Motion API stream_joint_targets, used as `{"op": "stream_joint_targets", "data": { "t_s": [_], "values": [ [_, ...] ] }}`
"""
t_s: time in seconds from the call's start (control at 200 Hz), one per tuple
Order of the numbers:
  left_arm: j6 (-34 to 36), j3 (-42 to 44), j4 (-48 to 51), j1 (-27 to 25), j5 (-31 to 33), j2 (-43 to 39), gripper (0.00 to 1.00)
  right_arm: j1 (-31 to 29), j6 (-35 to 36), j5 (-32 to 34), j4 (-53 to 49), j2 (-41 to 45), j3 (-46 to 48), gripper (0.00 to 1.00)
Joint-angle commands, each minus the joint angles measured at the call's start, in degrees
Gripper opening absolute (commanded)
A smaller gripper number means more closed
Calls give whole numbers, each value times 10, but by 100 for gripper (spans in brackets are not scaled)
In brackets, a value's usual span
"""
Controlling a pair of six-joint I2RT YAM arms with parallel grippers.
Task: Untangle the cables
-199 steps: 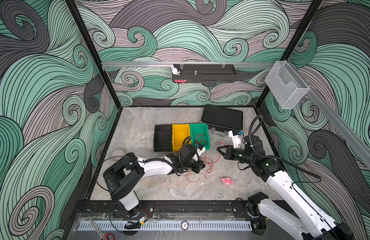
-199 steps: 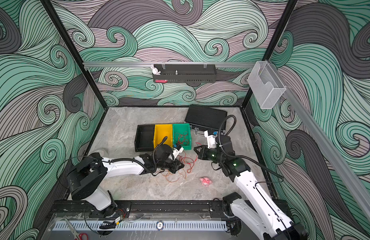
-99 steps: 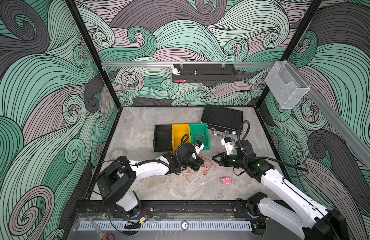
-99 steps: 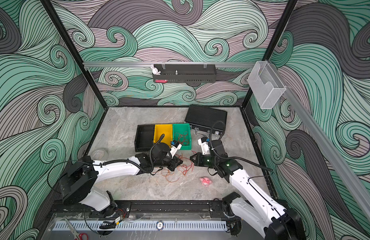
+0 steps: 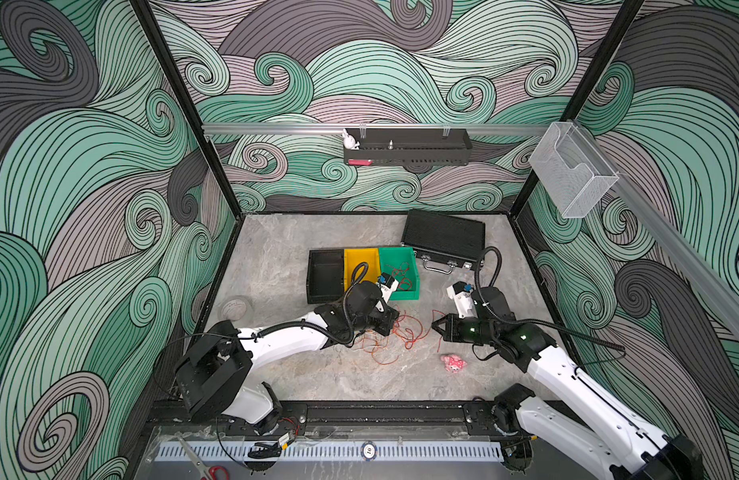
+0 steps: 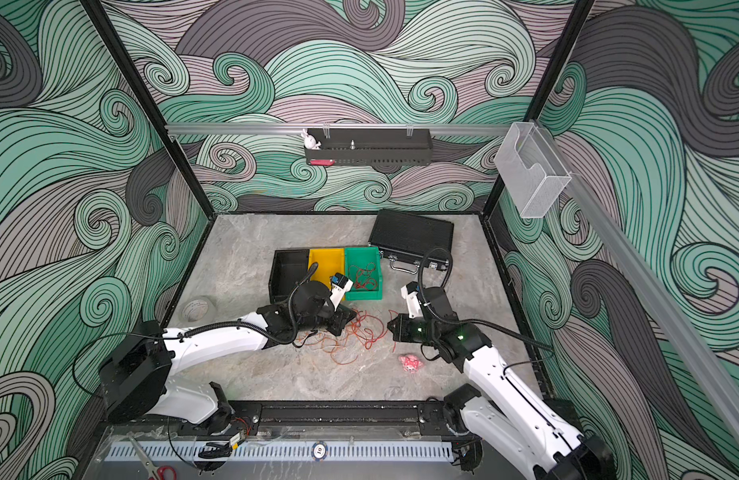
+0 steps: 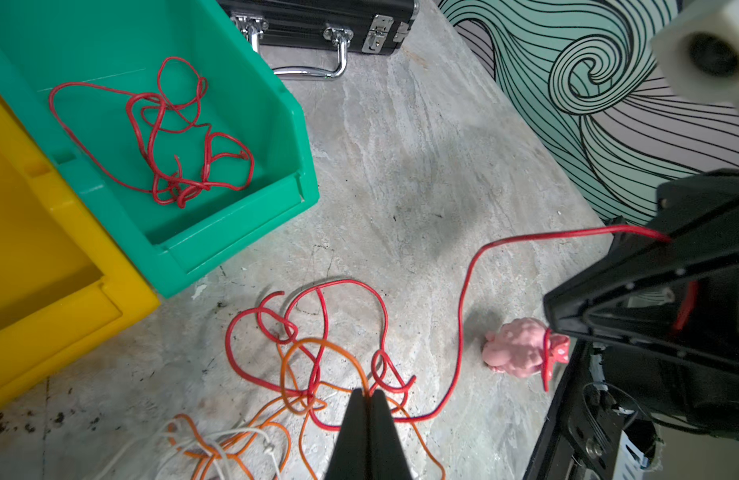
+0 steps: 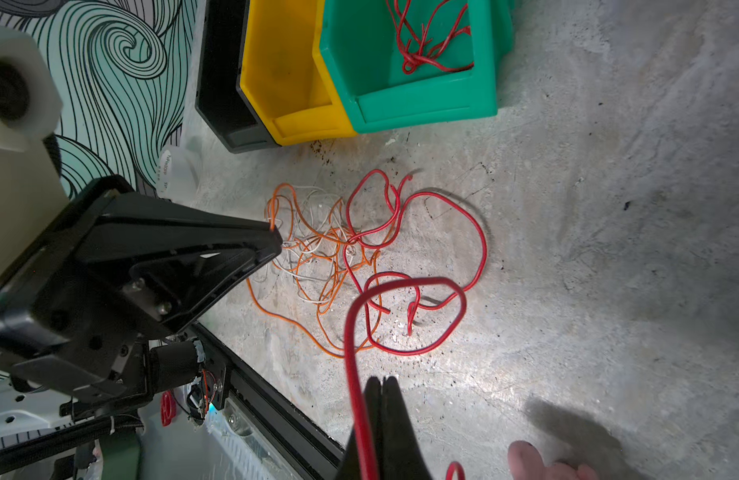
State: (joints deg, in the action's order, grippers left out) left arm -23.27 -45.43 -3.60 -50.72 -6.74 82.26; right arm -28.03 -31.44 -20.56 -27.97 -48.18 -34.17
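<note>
The cables (image 5: 395,338) lie as a loose tangle of thin red, orange and white wires on the grey floor, in front of the bins in both top views. My left gripper (image 7: 367,392) is shut on an orange cable (image 7: 318,345) at the tangle's left edge. My right gripper (image 8: 380,380) is shut on a red cable (image 8: 351,332) that rises in a long loop from the tangle. The right gripper (image 5: 434,326) sits just right of the pile, facing the left gripper (image 5: 395,322). Another red cable (image 7: 172,137) lies coiled in the green bin (image 5: 401,296).
Yellow (image 5: 355,259) and black (image 5: 324,270) bins stand left of the green one. A black case (image 5: 444,237) lies behind them. A pink plush toy (image 5: 453,362) lies under the right arm, and a tape roll (image 5: 236,307) lies by the left wall.
The right gripper has moved toward the front with the red cable in it. The left arm has stretched out higher, its gripper still at the tangle.
</note>
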Motion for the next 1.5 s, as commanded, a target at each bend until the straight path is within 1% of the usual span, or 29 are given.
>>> {"op": "stream_joint_targets", "data": {
  "t_s": [0.0,0.18,0.415,0.505,1.011,1.061,1.091,1.251,1.341,1.386,1.496],
  "values": [
    [2,16,15,10,20,-28,0,-2,10,14,-17,6,-25,3],
    [-4,38,19,20,33,-43,0,-1,22,23,-41,22,-45,3],
    [-9,54,28,34,42,-58,0,1,27,76,-86,49,-76,2],
    [-11,54,37,36,50,-61,0,2,30,113,-108,54,-88,2],
    [-40,77,78,56,99,-87,0,19,36,226,-152,55,-114,2],
    [-40,79,75,56,95,-89,0,19,38,214,-149,53,-115,2],
    [-40,79,71,56,91,-90,0,18,41,195,-142,51,-114,2],
    [-38,81,37,55,53,-82,0,10,43,28,-60,38,-92,1],
    [-38,75,26,56,34,-74,0,-6,33,-38,-20,21,-82,1],
    [-35,70,22,55,23,-69,0,-16,33,-57,-11,10,-79,1],
    [-24,56,16,55,-5,-61,0,-39,31,-65,1,-14,-71,0]
  ]
}}
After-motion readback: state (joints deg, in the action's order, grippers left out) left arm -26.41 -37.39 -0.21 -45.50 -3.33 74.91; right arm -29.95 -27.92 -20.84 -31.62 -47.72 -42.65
